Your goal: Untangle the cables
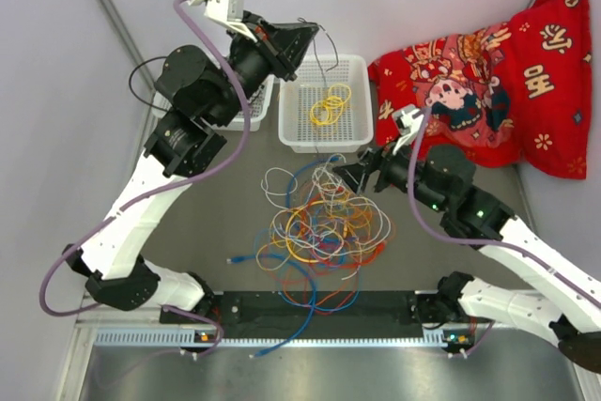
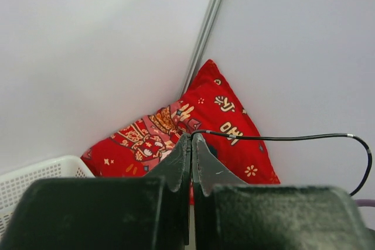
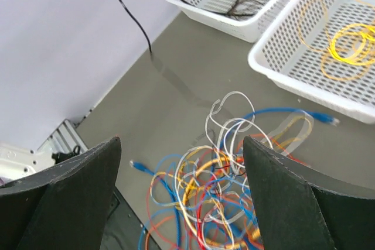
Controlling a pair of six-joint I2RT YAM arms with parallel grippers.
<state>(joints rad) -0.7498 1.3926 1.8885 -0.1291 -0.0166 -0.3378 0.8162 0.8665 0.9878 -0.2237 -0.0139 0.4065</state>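
The cables (image 1: 319, 227) lie as a loose tangle of yellow, orange, blue, white and red loops on the grey table; the right wrist view shows this tangle (image 3: 222, 197) from above. My left gripper (image 1: 313, 37) is raised high over the white baskets. In its wrist view the left gripper (image 2: 191, 137) is shut on a thin black cable (image 2: 293, 139) that curves off to the right. A stretch of black cable (image 3: 132, 19) hangs in the air above the table. My right gripper (image 1: 349, 176) hovers at the tangle's upper right edge, and this right gripper (image 3: 181, 144) is open with nothing between its fingers.
A white basket (image 1: 362, 105) behind the tangle holds yellow cable coils (image 1: 329, 105). A second white basket (image 3: 199, 4) to its left has dark cable in it. A red patterned pillow (image 1: 498, 91) leans in the back right corner. Grey walls close in the left and back.
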